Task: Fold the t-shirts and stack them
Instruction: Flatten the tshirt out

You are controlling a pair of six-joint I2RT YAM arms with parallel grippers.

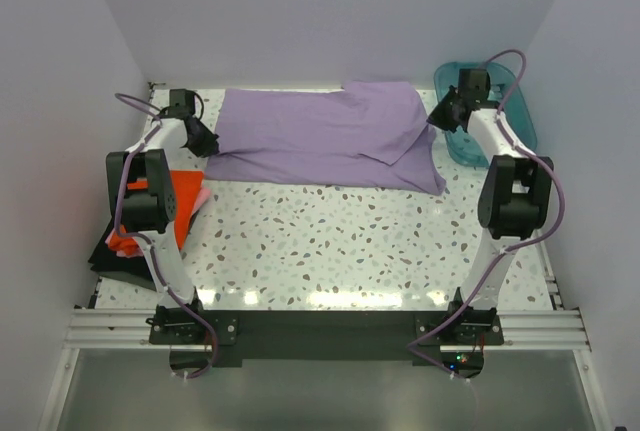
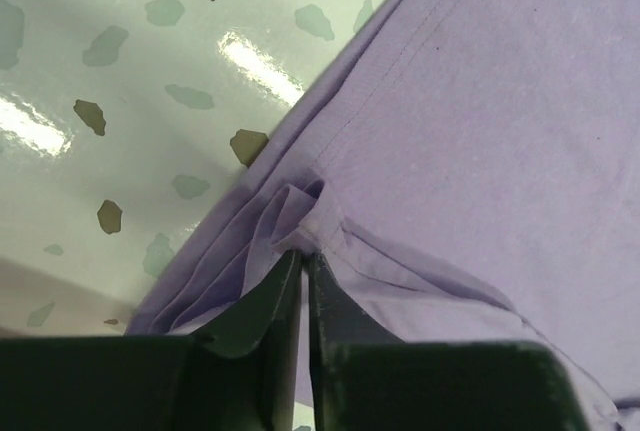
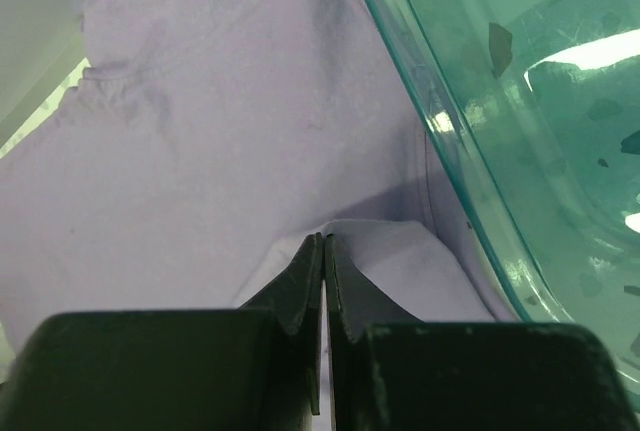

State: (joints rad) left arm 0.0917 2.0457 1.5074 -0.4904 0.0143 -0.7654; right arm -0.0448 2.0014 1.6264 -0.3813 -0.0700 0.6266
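Observation:
The lavender-purple t-shirt (image 1: 330, 136) lies spread across the far middle of the table, partly folded. My left gripper (image 1: 207, 141) is shut on its left edge; in the left wrist view (image 2: 303, 256) the jaws pinch a bunched fold of the lavender cloth (image 2: 480, 131). My right gripper (image 1: 437, 119) is shut on the shirt's right edge; in the right wrist view (image 3: 324, 239) the jaws pinch a raised ridge of the cloth (image 3: 220, 151). An orange-red shirt (image 1: 172, 206), a pink one (image 1: 199, 196) and a dark one (image 1: 110, 251) lie stacked at the left edge.
A teal plastic tub (image 1: 500, 116) stands at the far right, right next to my right gripper; its wall shows in the right wrist view (image 3: 500, 101). White walls close in the table (image 1: 350, 241) at the back and both sides.

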